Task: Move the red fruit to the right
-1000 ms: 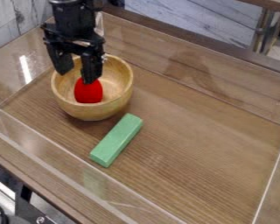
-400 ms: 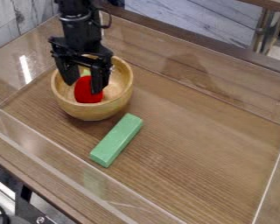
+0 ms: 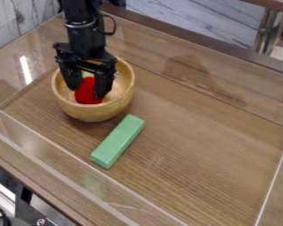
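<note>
At the left of the table (image 3: 215, 97) stands a round wooden bowl (image 3: 120, 95). Inside it lies the red fruit (image 3: 85, 91), partly hidden by the black arm that reaches down from above. The pincer (image 3: 87, 86) points straight down into the bowl with its two fingers (image 3: 105, 84) spread wide, one on each side of the fruit; it is released, and whether the fingers touch the fruit cannot be told. Just right of the bowl and nearer the front edge, a green block (image 3: 117, 141) lies flat on the wood, set at a slant. The right half of the table carries only a glossy sheen.
</note>
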